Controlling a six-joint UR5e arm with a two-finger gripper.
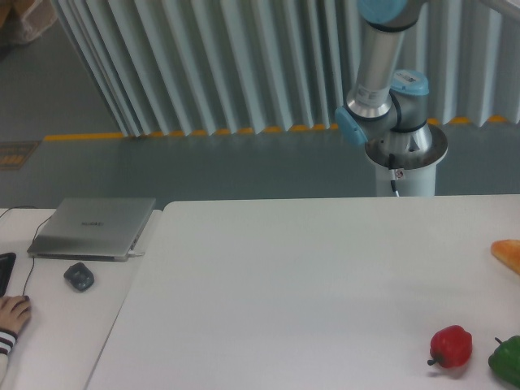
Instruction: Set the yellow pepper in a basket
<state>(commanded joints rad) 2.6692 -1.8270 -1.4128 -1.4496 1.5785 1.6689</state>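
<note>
The yellow pepper is out of view, and no basket shows either. On the white table [309, 276] a small red pepper [451, 347] lies near the front right, with a green pepper [507, 360] cut off by the right edge beside it. An orange-yellow elongated object [507, 253] pokes in at the right edge. Only the arm's base and lower links [382, 106] show behind the table. The gripper is out of view.
A closed grey laptop [93, 227] and a dark mouse [79, 277] sit on a side desk at the left. A person's hand [12, 313] rests at the left edge. A ribbed grey curtain hangs behind.
</note>
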